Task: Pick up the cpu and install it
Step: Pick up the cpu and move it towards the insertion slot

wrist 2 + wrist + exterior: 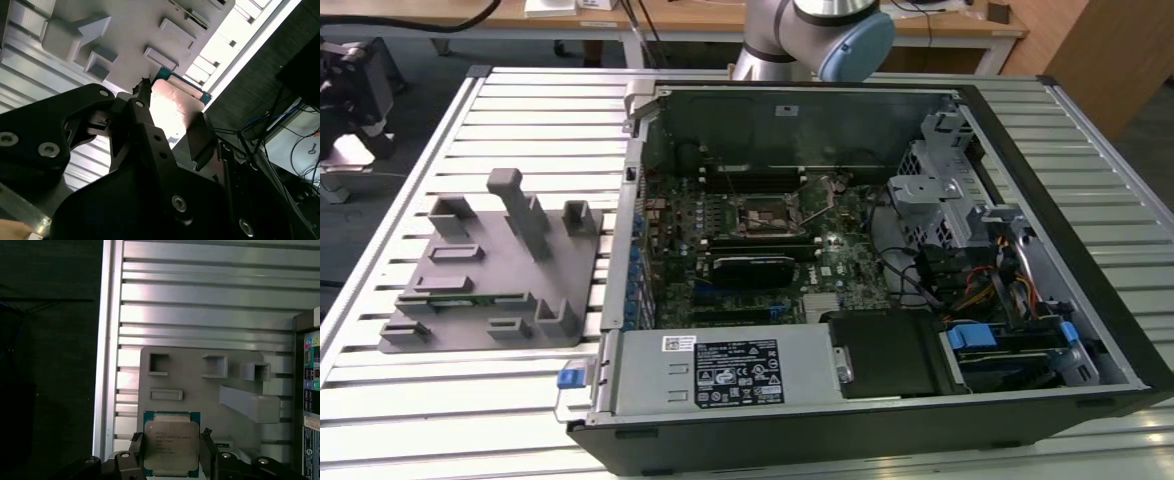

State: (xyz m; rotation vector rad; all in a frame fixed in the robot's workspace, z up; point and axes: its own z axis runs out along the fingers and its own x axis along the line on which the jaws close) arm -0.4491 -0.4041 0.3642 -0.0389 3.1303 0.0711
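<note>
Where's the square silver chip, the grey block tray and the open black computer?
square silver cpu (170, 441), first wrist view, middle of its metal top.
grey moulded fixture (507, 275), exterior view, its flat base.
open black computer case (1081, 230), exterior view, its black rim.

cpu (170, 442) edge cut by frame, sides behind tool (171, 436) fingers (136, 446), arm (814, 30) cropped @ exterior view top
</note>
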